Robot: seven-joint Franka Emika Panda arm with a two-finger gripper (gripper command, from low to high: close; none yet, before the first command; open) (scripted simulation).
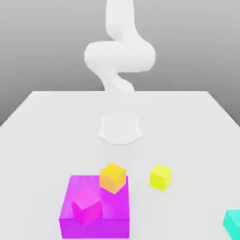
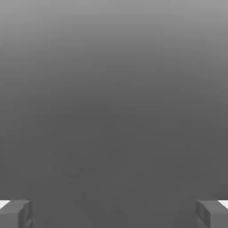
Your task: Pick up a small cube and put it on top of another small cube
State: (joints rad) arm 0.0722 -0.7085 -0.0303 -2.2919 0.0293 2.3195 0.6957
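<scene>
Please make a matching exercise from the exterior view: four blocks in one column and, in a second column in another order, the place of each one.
Things:
1. orange cube
2. yellow cube
3. pink cube
4. teal block

Places:
A. cut off at the exterior view's right edge
B. alone on the table, apart from the magenta block
C. on top of the magenta block, nearer the camera
D. at the magenta block's far edge, towards the arm's base

Pairs: 1-D, 2-B, 3-C, 4-A
</scene>
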